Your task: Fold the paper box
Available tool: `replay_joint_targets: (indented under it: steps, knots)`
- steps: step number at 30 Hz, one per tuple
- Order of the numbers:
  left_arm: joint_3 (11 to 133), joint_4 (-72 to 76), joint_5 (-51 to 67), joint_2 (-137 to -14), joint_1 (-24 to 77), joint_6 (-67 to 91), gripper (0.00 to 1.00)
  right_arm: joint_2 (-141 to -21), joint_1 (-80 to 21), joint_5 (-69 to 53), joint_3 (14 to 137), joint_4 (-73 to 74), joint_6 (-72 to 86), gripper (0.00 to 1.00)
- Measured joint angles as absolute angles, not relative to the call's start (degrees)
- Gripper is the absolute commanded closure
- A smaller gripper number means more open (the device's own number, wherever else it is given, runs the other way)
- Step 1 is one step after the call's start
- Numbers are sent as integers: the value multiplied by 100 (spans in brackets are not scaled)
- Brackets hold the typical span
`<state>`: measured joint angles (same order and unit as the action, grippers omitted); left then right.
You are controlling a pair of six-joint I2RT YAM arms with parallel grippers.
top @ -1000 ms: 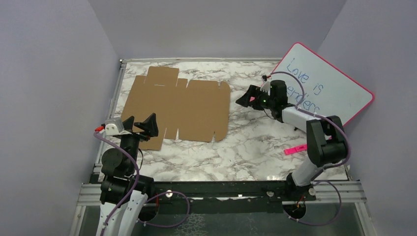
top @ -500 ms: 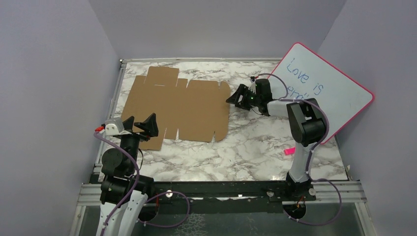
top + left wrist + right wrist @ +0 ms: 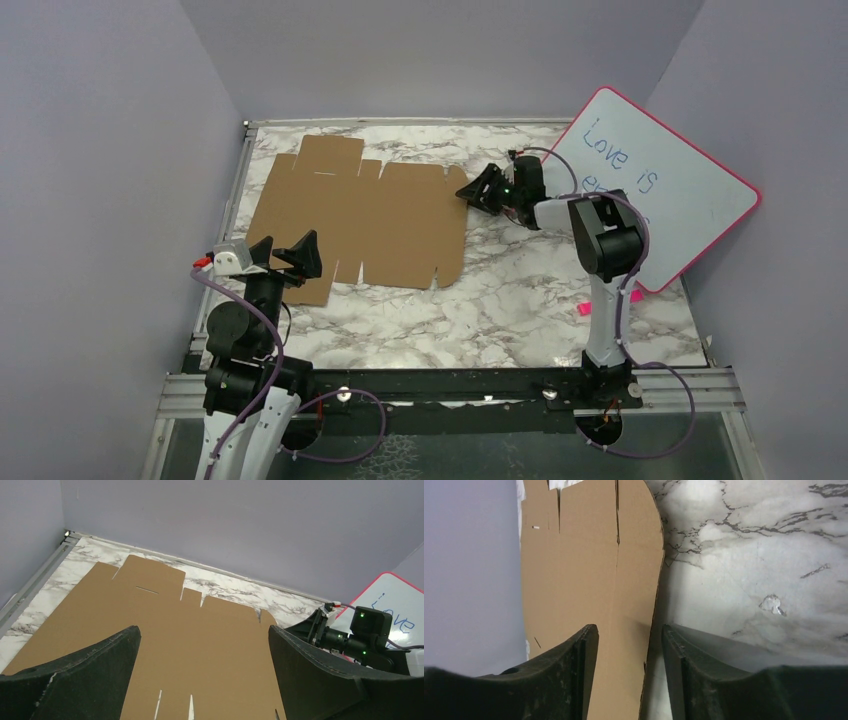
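The paper box is a flat brown die-cut cardboard sheet with flaps and slits, lying on the marble table at the back left. It fills the left wrist view and shows in the right wrist view. My right gripper is open at the sheet's right edge; its jaws straddle that edge, one finger over the cardboard, one over the marble. My left gripper is open and empty, raised above the sheet's near left corner.
A pink-rimmed whiteboard with writing leans against the right wall. A pink marker lies on the marble table near the right arm. Purple walls enclose the table on three sides.
My right gripper has moved left from near the whiteboard to the cardboard sheet's right edge. The left arm and the sheet have not moved.
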<state>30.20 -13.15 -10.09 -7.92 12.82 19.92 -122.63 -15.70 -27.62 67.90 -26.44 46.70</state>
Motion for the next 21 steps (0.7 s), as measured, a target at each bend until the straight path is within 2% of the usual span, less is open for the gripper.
replay_joint_targets:
  steps: [2,5,8,15,21]
  knots:
    - [3020,-1315,-1009,-792,1282,1992,1,-12355,-1570,-2762,6851,-2711,4737,60]
    - [3020,-1313,-1009,-792,1282,1992,1,-12440,-1570,-2757,6862,-2746,4823,82]
    - [3020,-1313,-1009,-792,1282,1994,1,-12503,-1570,-2757,6851,-2744,4888,98]
    - [3017,-1310,-1002,-792,1284,1994,1,-12175,-1568,-2729,6184,-3253,5072,99]
    - [3017,-1304,-1002,-799,1315,1992,1,-10827,-1568,-2272,4646,-3428,5262,99]
